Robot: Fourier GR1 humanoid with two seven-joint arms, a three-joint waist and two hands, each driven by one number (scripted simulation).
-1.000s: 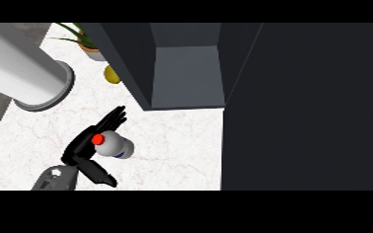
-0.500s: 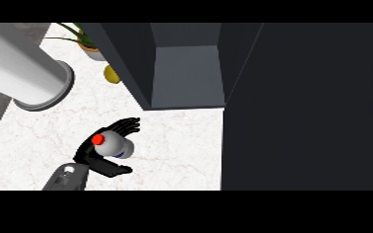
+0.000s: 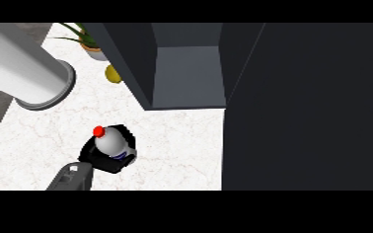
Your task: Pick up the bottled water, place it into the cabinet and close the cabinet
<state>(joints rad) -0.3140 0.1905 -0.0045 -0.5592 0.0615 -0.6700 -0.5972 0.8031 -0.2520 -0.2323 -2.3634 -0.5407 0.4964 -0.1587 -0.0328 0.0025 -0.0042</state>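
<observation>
The white plastic water bottle with a red cap (image 3: 109, 140) was seen upright on the white marble counter (image 3: 175, 143), in front and to the left of the open dark grey cabinet (image 3: 188, 74). The black left hand (image 3: 102, 158) was wrapped round its lower body, fingers curled, presumably to keep it upright for lifting toward the cabinet. The right hand was not seen.

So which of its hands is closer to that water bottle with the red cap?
The left hand: its fingers are curled round the bottled water on the counter. The right hand does not show in this view, so its place cannot be told.
</observation>
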